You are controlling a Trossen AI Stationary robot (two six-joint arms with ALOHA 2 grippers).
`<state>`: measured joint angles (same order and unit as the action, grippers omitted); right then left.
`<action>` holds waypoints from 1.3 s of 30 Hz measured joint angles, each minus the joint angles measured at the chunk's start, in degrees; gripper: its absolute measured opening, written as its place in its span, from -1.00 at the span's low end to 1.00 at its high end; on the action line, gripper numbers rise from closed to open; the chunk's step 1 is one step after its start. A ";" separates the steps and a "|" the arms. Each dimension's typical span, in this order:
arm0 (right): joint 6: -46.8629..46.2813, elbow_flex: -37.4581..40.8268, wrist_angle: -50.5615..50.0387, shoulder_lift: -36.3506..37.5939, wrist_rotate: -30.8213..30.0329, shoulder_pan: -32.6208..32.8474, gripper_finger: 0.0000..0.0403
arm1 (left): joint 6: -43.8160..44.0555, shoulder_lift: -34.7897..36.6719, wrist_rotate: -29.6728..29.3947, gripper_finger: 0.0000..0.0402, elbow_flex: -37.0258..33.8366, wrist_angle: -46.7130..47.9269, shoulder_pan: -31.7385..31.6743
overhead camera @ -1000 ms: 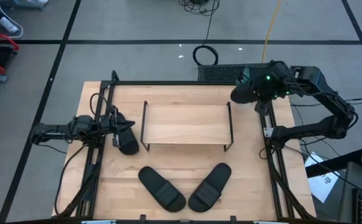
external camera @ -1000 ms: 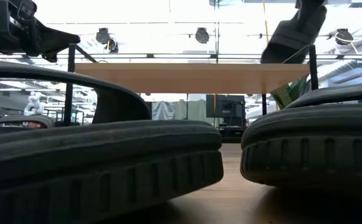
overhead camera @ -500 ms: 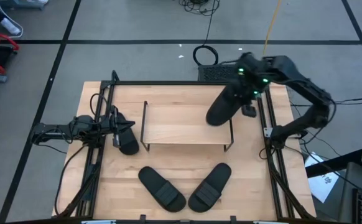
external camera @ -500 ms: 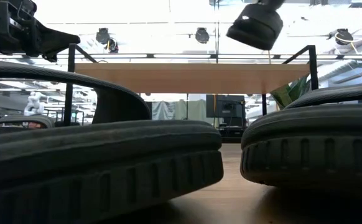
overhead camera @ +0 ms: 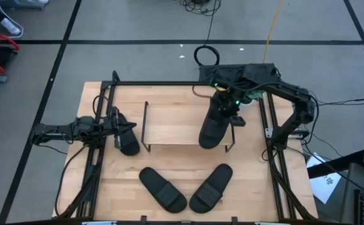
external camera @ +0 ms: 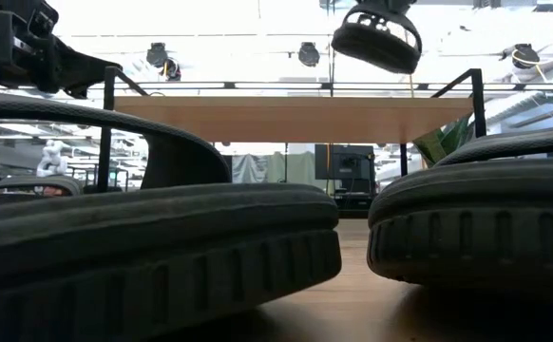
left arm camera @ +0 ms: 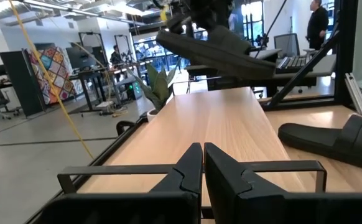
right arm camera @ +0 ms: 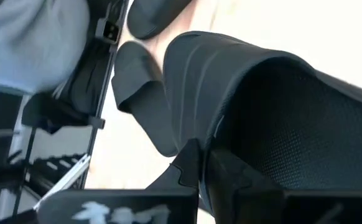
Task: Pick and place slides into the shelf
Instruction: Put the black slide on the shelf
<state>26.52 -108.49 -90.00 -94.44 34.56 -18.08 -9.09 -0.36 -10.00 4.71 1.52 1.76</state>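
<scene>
I had one black slide (overhead camera: 214,127) gripped by the right gripper (overhead camera: 232,103), its fingers (right arm camera: 193,163) pinched on the sandal's edge, as the right wrist view showed. From above, that slide overlapped the right end of the shelf (overhead camera: 182,124); the low view and the left wrist view showed it hanging clear above the light plank top (external camera: 286,116), tilted, not touching. Two more slides lay on the table (overhead camera: 244,187) in front of the shelf, the left one (overhead camera: 162,189) and the right one (overhead camera: 211,187) angled toward each other with their near ends almost meeting; the low view was filled by their soles. The fourth slide (overhead camera: 128,142) lay just left of the shelf's black side frame. The left gripper (overhead camera: 116,128) sat beside it at the table's left rail, its fingers (left arm camera: 187,168) pressed together on nothing in the left wrist view.
</scene>
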 joint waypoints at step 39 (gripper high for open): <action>-2.07 8.87 2.26 -3.83 -20.26 -3.99 -0.48 | -0.06 -0.02 0.00 -0.89 0.00 -0.02 -0.02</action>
<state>24.45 -99.62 -87.74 -98.27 14.30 -22.07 -9.15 -0.38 -10.00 4.71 1.50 1.74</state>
